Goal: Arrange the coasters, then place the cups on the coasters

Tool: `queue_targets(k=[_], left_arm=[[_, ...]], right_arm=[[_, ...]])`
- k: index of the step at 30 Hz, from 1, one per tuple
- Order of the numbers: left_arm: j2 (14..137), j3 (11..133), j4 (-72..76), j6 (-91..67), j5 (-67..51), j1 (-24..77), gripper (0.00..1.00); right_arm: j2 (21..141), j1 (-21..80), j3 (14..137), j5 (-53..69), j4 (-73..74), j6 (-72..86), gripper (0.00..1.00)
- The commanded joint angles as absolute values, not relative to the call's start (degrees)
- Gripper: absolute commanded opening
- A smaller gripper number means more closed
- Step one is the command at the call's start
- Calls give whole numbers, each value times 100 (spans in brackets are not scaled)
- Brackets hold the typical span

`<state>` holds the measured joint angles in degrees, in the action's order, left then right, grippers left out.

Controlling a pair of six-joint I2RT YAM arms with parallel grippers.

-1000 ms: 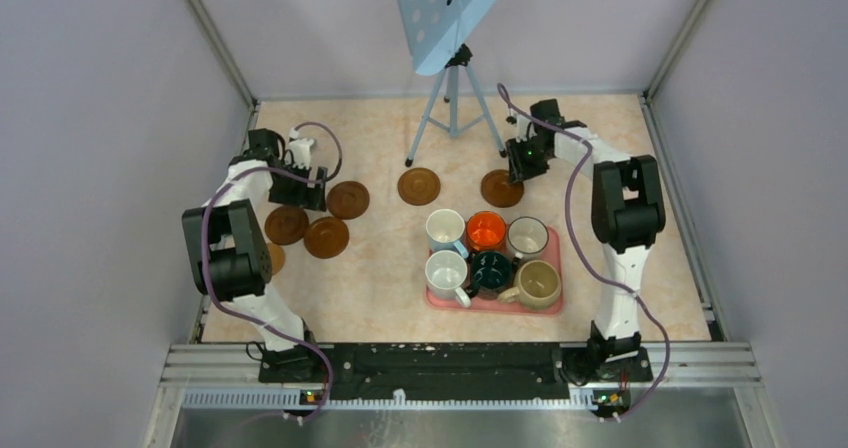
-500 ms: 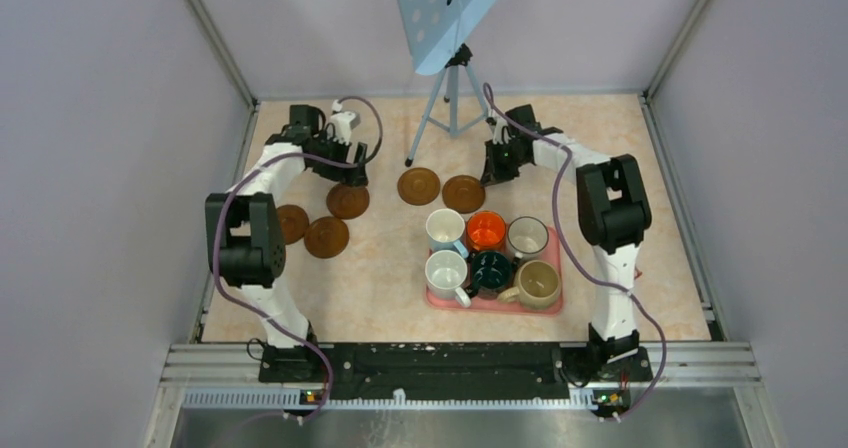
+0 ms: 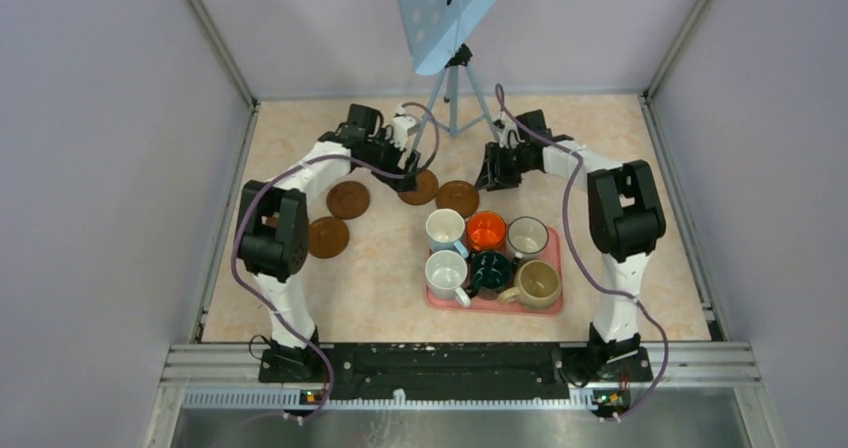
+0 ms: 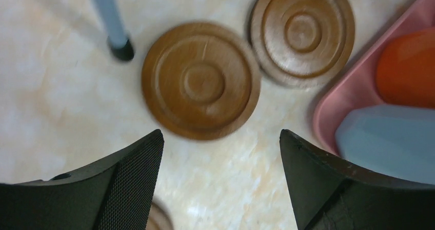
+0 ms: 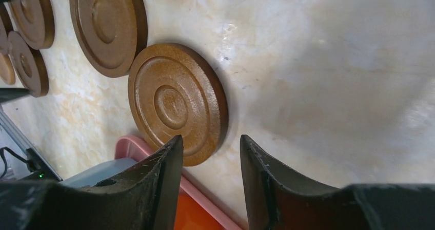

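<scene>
With the left gripper (image 4: 220, 135) wide and empty over one brown coaster (image 4: 201, 80) and the right gripper (image 5: 210, 140) half-open on nothing by the neighbouring coaster (image 5: 177, 104), close beside the pink tray (image 4: 328, 107) of mugs (image 3: 486, 230), a clumsy push could ram the discs together or against the tray.

The coasters (image 4: 201, 81) are ringed brown, the tray (image 4: 342, 91) pink (cups (image 3: 447, 268) white, orange, dark green, beige)
</scene>
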<state>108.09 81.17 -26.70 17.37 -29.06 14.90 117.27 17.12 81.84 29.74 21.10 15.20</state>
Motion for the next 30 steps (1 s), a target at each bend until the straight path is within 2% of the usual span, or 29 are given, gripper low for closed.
queue_targets(k=[1, 13, 20, 25, 30], left_arm=[[11274, 8682, -2196, 1691, -2606, 2018, 90], [12001, 8803, -1653, 1011, -1052, 3055, 91], [12119, 8642, -2184, 576, 479, 3069, 79], [11686, 8068, -2320, 532, 652, 2872, 71], [11378, 7625, -2512, 354, 657, 2444, 69]], right_arm=[[11219, 1365, 8266, 3090, 2249, 1417, 45], [10936, 628, 8165, 2722, 2564, 1100, 45], [10904, 567, 8156, 2593, 2615, 1080, 44], [10907, 563, 8158, 2597, 2609, 1065, 44], [10903, 566, 8115, 2662, 2606, 1054, 44]])
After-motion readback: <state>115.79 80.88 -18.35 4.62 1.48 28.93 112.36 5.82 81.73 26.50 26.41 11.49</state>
